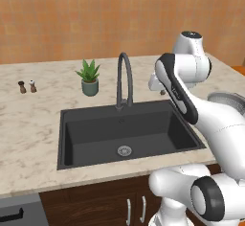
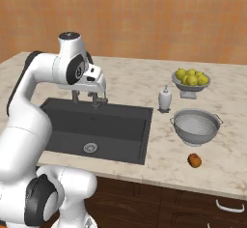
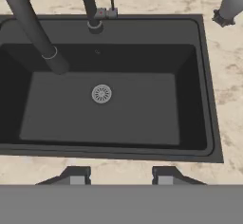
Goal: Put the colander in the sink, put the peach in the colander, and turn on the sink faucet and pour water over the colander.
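The pincer (image 3: pixel 117 175), spread and holding nothing, hangs over the sink (image 2: pixel 140 147). The colander (image 2: pixel 196 127) sits on the bench right of the sink, the peach (image 2: pixel 194 160) just beside it toward the front edge. Stiff, light metal, likely slick: pinch its rim.

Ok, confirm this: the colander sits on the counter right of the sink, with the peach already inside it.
Not quite. The colander is on the counter right of the sink, but the peach lies on the counter in front of it, apart from it, as the right base view shows.

Even, soft rendered light; slight blur.
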Controlling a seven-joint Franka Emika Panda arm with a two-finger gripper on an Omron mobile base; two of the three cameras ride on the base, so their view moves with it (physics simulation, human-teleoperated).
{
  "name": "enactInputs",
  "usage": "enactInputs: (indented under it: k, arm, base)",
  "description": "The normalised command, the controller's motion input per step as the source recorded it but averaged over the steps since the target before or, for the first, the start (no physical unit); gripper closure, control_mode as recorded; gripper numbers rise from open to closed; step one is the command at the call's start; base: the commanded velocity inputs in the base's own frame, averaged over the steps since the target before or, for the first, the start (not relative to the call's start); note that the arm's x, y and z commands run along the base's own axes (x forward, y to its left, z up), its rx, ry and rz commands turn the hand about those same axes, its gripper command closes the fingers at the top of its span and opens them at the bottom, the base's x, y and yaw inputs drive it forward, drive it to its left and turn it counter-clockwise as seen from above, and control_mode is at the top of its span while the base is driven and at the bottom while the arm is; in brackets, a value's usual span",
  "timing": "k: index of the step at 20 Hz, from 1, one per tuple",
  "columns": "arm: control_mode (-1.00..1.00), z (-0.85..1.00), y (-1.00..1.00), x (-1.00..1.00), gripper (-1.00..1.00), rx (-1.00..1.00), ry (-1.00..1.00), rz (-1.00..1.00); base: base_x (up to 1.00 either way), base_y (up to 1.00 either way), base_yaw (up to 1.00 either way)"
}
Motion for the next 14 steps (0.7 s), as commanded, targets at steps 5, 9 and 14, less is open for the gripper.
enactInputs:
  k: [5, 9, 14]
  arm:
    - [-1.0, 0.0, -0.34, -0.02, -1.0, 0.01, -0.03, 0.0]
    - [-1.0, 0.0, -0.79, -0.13, -1.0, 0.02, -0.05, 0.04]
    - [-1.0, -0.14, -0.97, -0.23, -1.0, 0.0, 0.0, 0.05]
  base:
    - [0.0, 0.0, 0.0]
    - [0.0, 0.0, 0.0]
    - [0.0, 0.0, 0.0]
